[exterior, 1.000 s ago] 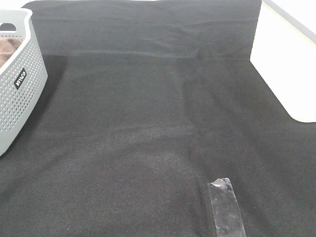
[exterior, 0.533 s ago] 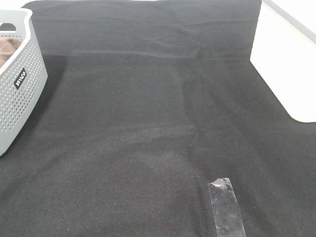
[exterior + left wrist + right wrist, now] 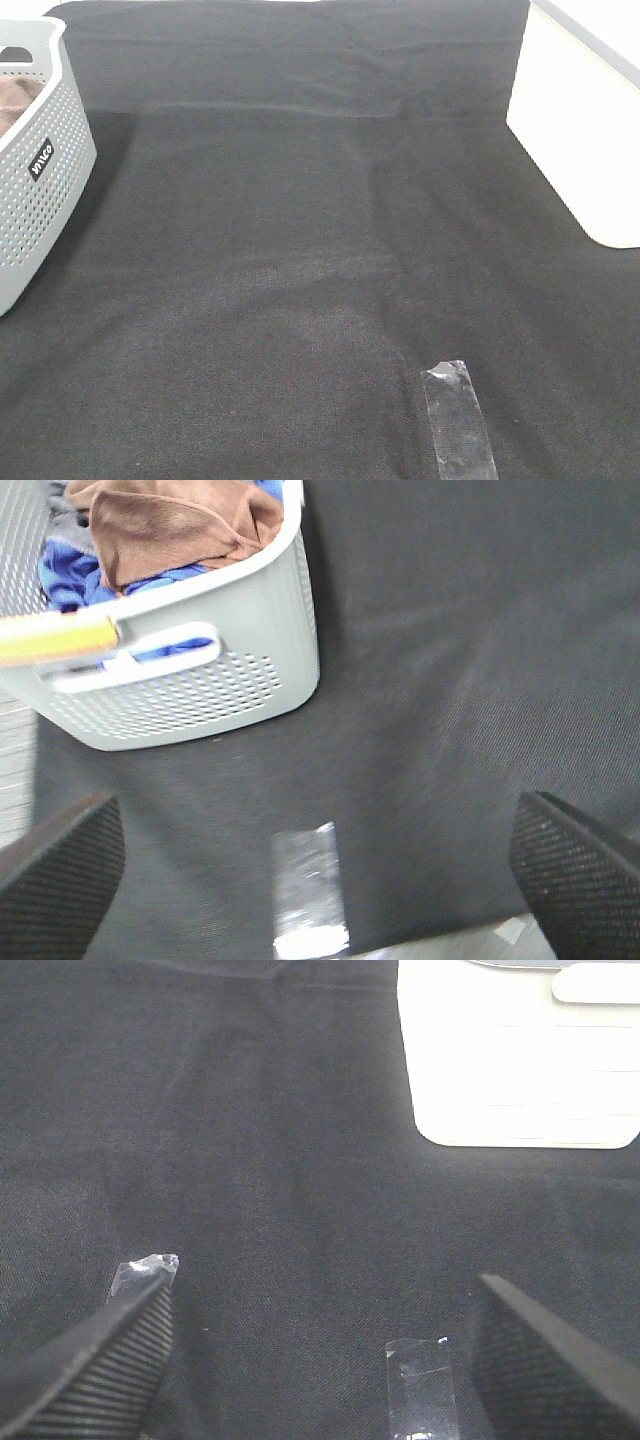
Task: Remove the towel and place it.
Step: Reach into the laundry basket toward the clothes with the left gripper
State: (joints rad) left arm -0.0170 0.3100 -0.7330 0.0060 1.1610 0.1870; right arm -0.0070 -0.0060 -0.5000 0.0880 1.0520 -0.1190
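nothing has shifted over the last second in the high view: the basket [image 3: 40, 190], the tape [image 3: 458, 420] and the black cloth [image 3: 300, 250] covering the counter lie as they did, and no arm shows there.

the left gripper [image 3: 312, 805] hangs spread wide and empty over the cloth, its ribbed fingers [image 3: 60, 880] well apart. the right gripper [image 3: 325, 1282] is parted too and holds nothing. before it there is only cloth, tape and a white tray [image 3: 520, 1060].

outward from the left gripper, past the tape, stands the basket, and the towel [image 3: 170, 520] lies bunched on top of its contents, resting on a blue cloth [image 3: 70, 575]. in the high view a sliver of brown shows inside the basket at the far left of the counter.

the towel is therefore forward of the left gripper and off to its own left side, up above the rim rather than down on the cloth. crumpled as it is, it offers no clear long axis, only a raised fold. the left arm is plainly the nearer, and the right wrist view does not show the towel at all. the reach likely needs to clear the basket wall first.
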